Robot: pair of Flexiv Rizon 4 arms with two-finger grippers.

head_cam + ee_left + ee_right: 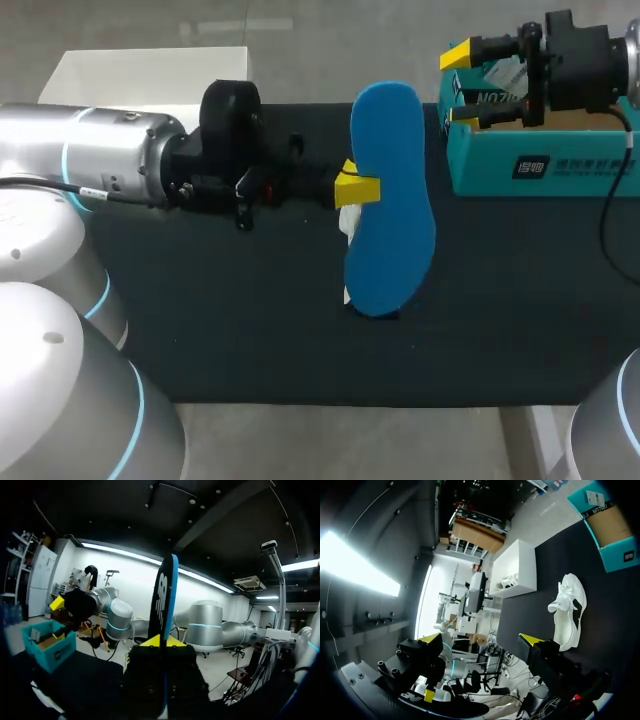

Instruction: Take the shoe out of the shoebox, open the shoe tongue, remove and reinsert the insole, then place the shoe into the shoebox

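Above the dark table (250, 330), left pincer (357, 186) clamps the blue insole (392, 150); right pincer (480, 639) gapes empty.

silver arms (110, 150), cyan rings (67, 165), yellow fingers (357, 186)

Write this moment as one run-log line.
left gripper: shut on blue foam insole | right gripper: open, near teal cardboard shoebox | white shoe: on black table

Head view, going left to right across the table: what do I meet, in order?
Left arm → blue insole, held on edge in that arm's jaws → teal shoebox.
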